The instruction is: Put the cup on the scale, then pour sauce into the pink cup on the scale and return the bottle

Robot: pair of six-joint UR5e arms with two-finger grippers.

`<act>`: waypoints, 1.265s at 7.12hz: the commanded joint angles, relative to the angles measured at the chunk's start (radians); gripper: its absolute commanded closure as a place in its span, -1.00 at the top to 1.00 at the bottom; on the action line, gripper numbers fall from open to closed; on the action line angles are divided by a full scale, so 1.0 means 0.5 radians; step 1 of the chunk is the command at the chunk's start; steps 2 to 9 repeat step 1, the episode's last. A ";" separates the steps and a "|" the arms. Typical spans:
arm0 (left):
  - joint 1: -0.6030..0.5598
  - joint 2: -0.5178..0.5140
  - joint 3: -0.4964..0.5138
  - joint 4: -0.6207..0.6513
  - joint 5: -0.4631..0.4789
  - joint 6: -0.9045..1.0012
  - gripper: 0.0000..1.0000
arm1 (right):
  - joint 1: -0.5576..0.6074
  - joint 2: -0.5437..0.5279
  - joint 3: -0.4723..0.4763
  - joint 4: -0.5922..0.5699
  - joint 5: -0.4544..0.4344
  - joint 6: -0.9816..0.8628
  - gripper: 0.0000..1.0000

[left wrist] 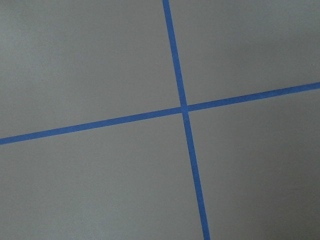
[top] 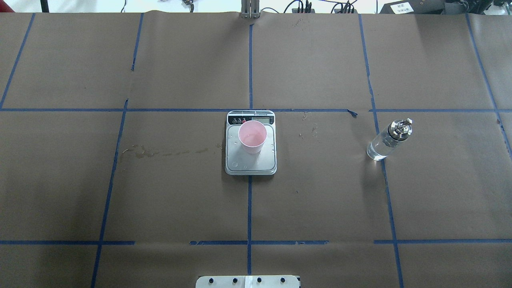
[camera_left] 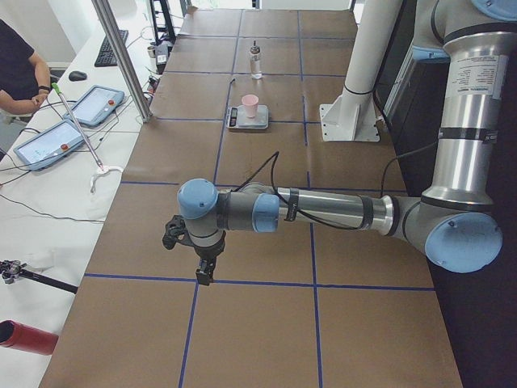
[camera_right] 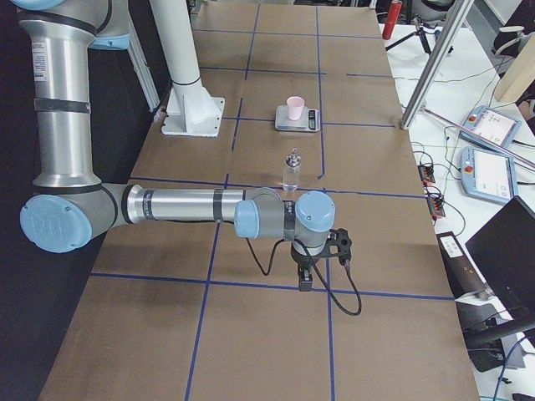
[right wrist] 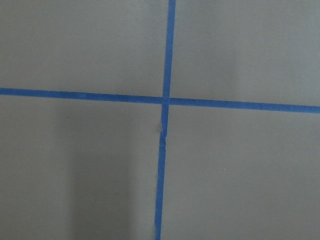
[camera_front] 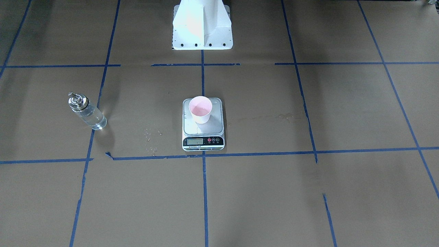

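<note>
Cup [top: 252, 137]: pale pink, tapered, pink inside, upright roughly mid-platform on the scale [top: 240, 162]. Its bottom looks glossy; can't tell how much liquid is in it.

Writing: the scale's LCD digits and the small print line under them are too small to read. Black front strip has red and dark buttons and faces away from the robot. A few droplets sit on the steel platform.

Bottle [top: 387, 142]: clear glass, silver collar and spout cap, upright on a blue tape line [top: 390, 208] on the robot's right side, well apart from the scale. Clear sauce [top: 377, 150] shows through the glass.

Left gripper [camera_left: 203, 271] and right gripper [camera_right: 307, 280] each point down over the brown table [top: 320, 200], far from cup and bottle, holding nothing visible. Seen only in the side views, so can't tell whether the jaws are apart or together. Both wrist views show just paper and 1 tape crossing each.
</note>
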 commanded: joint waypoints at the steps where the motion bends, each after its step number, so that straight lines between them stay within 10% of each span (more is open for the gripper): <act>1: 0.000 -0.001 0.000 0.000 0.000 0.000 1.00 | 0.000 0.000 -0.003 0.000 0.000 0.000 1.00; 9: 0.000 -0.001 0.000 0.000 0.000 0.000 1.00 | 0.000 0.000 -0.003 0.000 0.000 0.000 1.00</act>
